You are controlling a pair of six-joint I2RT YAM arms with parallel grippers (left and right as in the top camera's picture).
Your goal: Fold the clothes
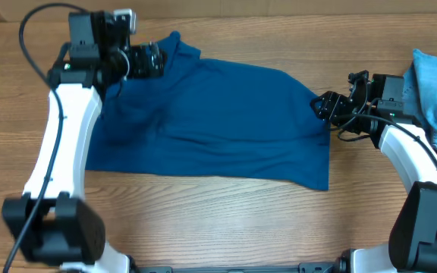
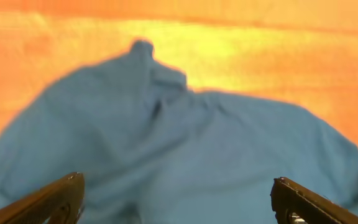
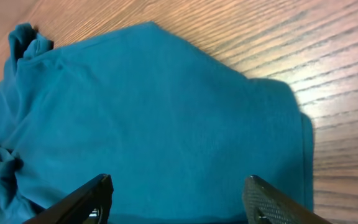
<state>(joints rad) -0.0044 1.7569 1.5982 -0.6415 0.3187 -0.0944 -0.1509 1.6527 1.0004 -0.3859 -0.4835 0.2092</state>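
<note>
We see the deep-blue shirt (image 1: 218, 121) lying spread across the middle of the wooden counter (image 1: 218, 220), mostly flat with shallow wrinkles. Its far left corner is bunched into a small peak. Its near right corner hangs down toward the front edge.

The left end effector (image 1: 154, 59) sits over that bunched far corner. In the left wrist view its jaws are spread wide, with one dark finger (image 2: 61, 196) at each lower corner and only loose cloth between them. The view is blurred, and we cannot tell whether the tips touch the fabric.

The right end effector (image 1: 321, 106) is at the shirt's right edge, near the far right corner. In the right wrist view its fingers (image 3: 266, 202) also stand apart above smooth blue cloth, pinching nothing.

A heap of lighter blue fabric (image 1: 435, 83) lies at the counter's far right, behind the right arm and apart from the shirt.
</note>
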